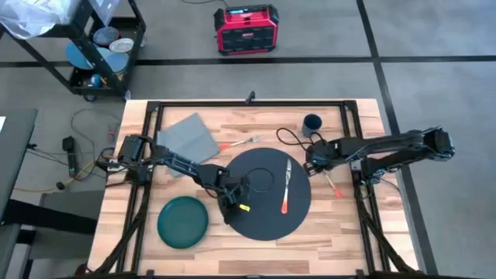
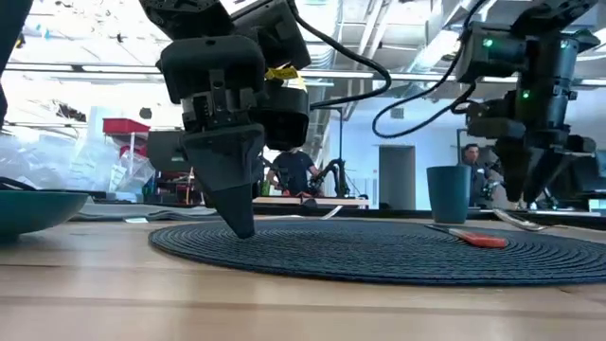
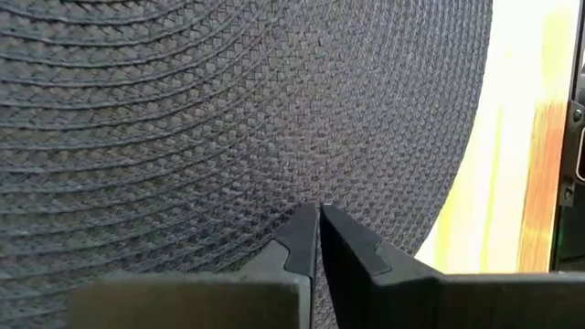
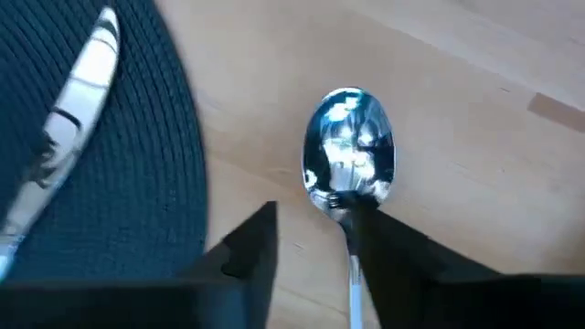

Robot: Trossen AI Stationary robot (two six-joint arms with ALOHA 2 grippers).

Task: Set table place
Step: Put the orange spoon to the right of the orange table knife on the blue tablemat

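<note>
Mat (image 1: 267, 217) first: the big round dark grey mat lies flat on the wood table (image 1: 341, 240), near the middle and a bit toward the front. A knife (image 1: 286, 188) with an orange handle lies on the right part of the mat.

The left gripper (image 1: 232, 203) is down at the left edge of the mat. Its 2 fingers (image 3: 306, 239) are pressed together, and their tips touch the woven mat. Nothing shows between them.

The right gripper (image 1: 315, 159) is just past the mat's right edge, over bare wood. Its 2 fingers (image 4: 245, 242) are apart. A shiny spoon (image 4: 350, 160) lies on the table there, and its thin neck sits right by 1 finger. I cannot tell if that finger touches it.

A round dark green plate (image 1: 183, 222) sits left of the mat, near the front. A grey cloth (image 1: 187, 137) lies toward the back left, with a fork (image 1: 239, 142) beside it. A dark blue cup (image 1: 311, 123) stands at the back, right of the middle.
</note>
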